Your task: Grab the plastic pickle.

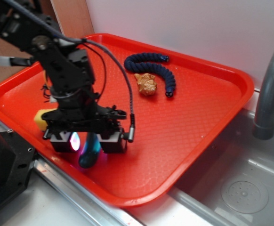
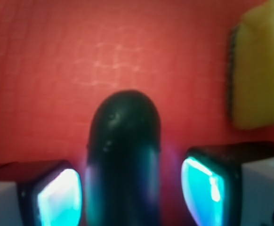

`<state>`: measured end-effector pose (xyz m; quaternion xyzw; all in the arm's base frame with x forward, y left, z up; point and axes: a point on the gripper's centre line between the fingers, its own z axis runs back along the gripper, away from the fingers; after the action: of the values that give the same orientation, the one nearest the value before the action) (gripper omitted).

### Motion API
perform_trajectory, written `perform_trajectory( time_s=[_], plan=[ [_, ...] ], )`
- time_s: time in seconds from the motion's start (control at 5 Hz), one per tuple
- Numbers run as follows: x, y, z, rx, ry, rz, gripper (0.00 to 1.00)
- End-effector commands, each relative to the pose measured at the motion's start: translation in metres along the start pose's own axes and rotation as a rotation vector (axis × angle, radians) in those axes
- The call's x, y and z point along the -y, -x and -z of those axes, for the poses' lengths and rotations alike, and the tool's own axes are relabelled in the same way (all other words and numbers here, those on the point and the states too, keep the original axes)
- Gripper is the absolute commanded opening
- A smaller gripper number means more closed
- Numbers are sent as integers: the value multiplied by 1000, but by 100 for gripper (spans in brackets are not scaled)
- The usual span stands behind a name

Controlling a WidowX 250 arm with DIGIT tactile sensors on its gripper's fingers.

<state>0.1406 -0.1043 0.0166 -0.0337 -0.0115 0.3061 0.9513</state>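
**A:** So where's the pickle (image 1: 90, 151) sitting right now?

**B:** Near the front edge of the red tray (image 1: 189, 117), lying flat, right under the arm. The claw (image 1: 88, 141) is lowered over it with one finger on each side. In the wrist view the pickle (image 2: 124, 155) runs straight up the middle between the two pads (image 2: 59, 197), dark and shiny with a rounded tip.

**A:** Clamped on it?

**B:** Doesn't look like it. The wrist view shows a thin strip of red tray on both sides, so the fingers are apart and straddling it, not pressing. The pads glow cyan there, and one shows pinkish from the outside camera.

**A:** What else is on the tray?

**B:** A yellow sponge (image 1: 44, 118) just beside the claw, partly hidden behind the arm. In the wrist view the sponge (image 2: 259, 70) sits at the upper right, apart from the pickle. Further back there's a dark blue rope (image 1: 152, 67) curled in an arc, with a small tan shell-looking thing (image 1: 146, 84) tucked inside the curve, touching or nearly so. Both well away from the pickle.

**A:** And around the tray?

**B:** It sits by a steel sink (image 1: 240, 188), with a grey faucet (image 1: 271, 89) on the right.
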Motion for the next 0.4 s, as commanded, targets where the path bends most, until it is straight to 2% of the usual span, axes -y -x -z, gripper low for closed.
perform_trajectory(
  time_s=[0.0, 0.2],
  plan=[
    [9, 2, -31, -19, -5, 149, 0],
    [-2, -35, -83, 44, 56, 181, 0]
  ],
)
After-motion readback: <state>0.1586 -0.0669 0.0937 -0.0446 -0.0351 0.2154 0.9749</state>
